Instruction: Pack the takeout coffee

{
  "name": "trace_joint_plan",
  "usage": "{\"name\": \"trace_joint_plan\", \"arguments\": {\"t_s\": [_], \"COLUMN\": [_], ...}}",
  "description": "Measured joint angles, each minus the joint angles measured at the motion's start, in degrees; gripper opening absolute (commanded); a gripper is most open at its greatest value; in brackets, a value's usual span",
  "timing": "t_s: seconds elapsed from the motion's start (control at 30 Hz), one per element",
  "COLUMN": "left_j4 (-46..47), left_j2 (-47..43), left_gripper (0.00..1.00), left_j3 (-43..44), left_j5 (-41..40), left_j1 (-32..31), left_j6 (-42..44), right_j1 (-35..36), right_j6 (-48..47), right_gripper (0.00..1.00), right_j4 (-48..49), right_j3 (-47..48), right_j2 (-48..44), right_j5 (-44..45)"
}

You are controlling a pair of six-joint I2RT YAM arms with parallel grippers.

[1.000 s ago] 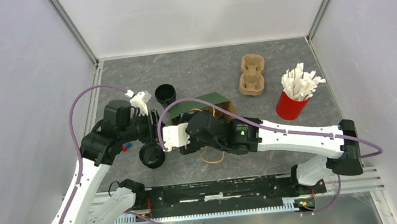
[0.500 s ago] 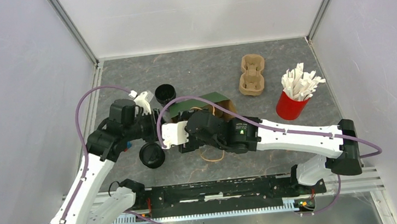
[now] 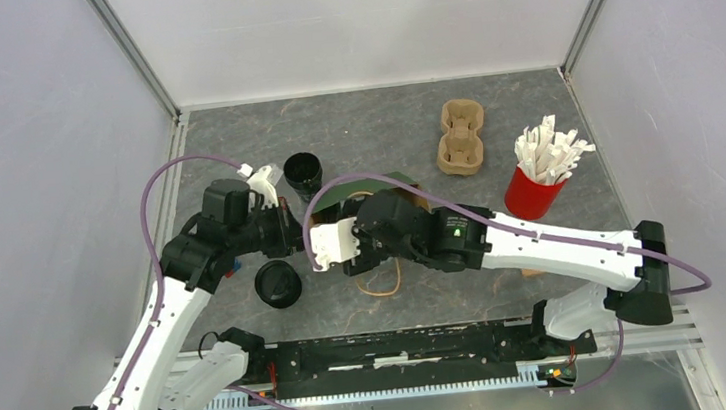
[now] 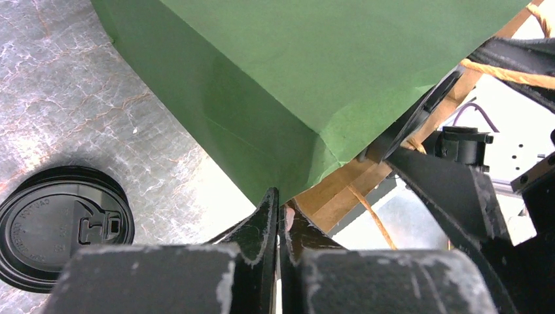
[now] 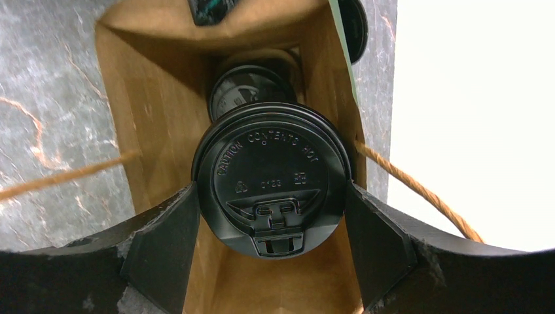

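Takeout coffee [image 5: 271, 180] — round black embossed lid — is at the green bag [image 4: 314, 72].

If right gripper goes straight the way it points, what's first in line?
Probably the other lidded cup lying deeper in the green bag, met by the held cup in the right gripper. Gap between them unclear.

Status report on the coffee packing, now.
Left gripper shut at the green paper bag corner. Right gripper holds a lidded coffee cup at its mouth. Another cup inside, straight ahead. Two more cups on the table.
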Motion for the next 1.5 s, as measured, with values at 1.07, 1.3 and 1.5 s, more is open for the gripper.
{"name": "trace_joint_plan", "arguments": {"t_s": [1.07, 1.3, 1.5], "left_j4": [0.22, 0.81, 0.83], "left_j2": [1.51, 2.05, 2.14], "left_gripper": [0.02, 0.02, 0.02], "left_j3": [0.04, 0.04, 0.04], "left_j5": [4.52, 5.49, 5.51], "left_j1": [0.0, 0.0, 0.0], "left_j6": [0.92, 0.9, 0.9], "right_j1": [-9.77, -11.19, -12.81], "right_j6": [-25.44, -28.0, -28.52], "right_gripper": [0.79, 0.78, 0.78], "right_j4": [-1.99, 0.31, 1.07], "right_j3": [-6.6, -8.92, -10.01], "right_j2": [-0.57, 0.07, 0.96], "right_j5": [-7.04, -8.26, -8.17]}}
